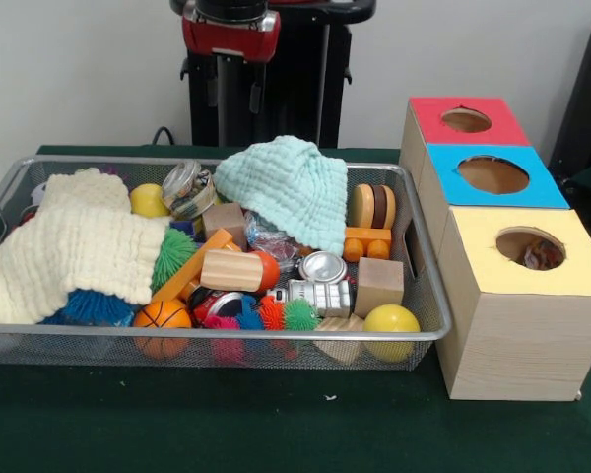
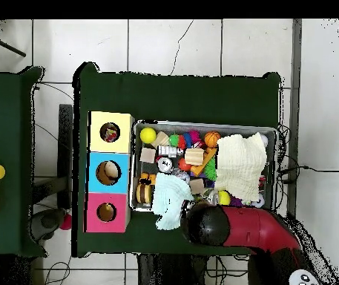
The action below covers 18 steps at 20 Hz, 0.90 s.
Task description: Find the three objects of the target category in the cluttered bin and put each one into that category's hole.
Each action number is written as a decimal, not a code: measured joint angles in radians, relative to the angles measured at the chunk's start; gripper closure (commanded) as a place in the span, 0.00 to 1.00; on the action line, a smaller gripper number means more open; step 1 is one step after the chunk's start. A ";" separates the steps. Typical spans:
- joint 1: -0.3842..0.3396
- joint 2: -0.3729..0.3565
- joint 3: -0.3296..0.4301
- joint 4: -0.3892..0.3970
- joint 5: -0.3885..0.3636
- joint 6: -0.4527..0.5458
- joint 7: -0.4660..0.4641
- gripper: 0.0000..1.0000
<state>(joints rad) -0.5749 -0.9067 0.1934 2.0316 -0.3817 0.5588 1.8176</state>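
- The gripper itself doesn't really show, so can't tell if it's open or closed or holding anything; from above you only get the red and black arm (image 2: 257, 228) drawn back at the robot's edge of the bin, and in the front view just the arm's red housing (image 1: 230, 34) up top by the pedestal
- Right below that arm end is the mint green cloth (image 1: 286, 187), draped over the back middle of the bin (image 1: 217, 336) and hanging a bit over the rim in the overhead view
- A big cream knitted cloth (image 1: 74, 246) covers the left part of the bin in the front view, with a blue spiky ball (image 1: 96, 306) poking out under it
- Loose clutter in between: a small basketball (image 1: 163, 315), a wooden cylinder (image 1: 232, 269), a silver can (image 1: 315, 295), a wooden cube (image 1: 378, 285), a yellow ball (image 1: 390, 319) in the front right corner, plus little spiky balls in red, blue and green
- Can't pick out the patterned fabric ball anywhere in the bin
- Three boxes sit just beside the bin: red top, blue top, yellow top
- The yellow box's hole (image 1: 529, 246) has something brownish and patterned (image 1: 543, 256) showing inside, too small to say what
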 measured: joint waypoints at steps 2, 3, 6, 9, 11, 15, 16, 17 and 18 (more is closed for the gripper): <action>0.000 0.007 -0.001 0.000 -0.001 -0.016 0.000 0.00; 0.000 0.012 -0.001 0.000 -0.002 -0.023 0.000 0.00; 0.000 0.031 -0.003 -0.001 -0.021 -0.043 0.000 0.00; 0.002 0.051 -0.007 -0.004 -0.049 -0.061 0.000 0.00; 0.003 0.082 -0.017 -0.012 -0.092 -0.088 0.000 0.00; 0.000 0.134 -0.025 -0.024 -0.159 -0.129 0.000 0.00; -0.005 0.156 -0.026 -0.028 -0.178 -0.141 0.000 0.00; -0.008 0.164 -0.026 -0.028 -0.182 -0.145 0.000 0.00; -0.013 0.173 -0.026 -0.029 -0.187 -0.149 0.000 0.00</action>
<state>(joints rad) -0.5877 -0.7338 0.1676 2.0026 -0.5685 0.4094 1.8176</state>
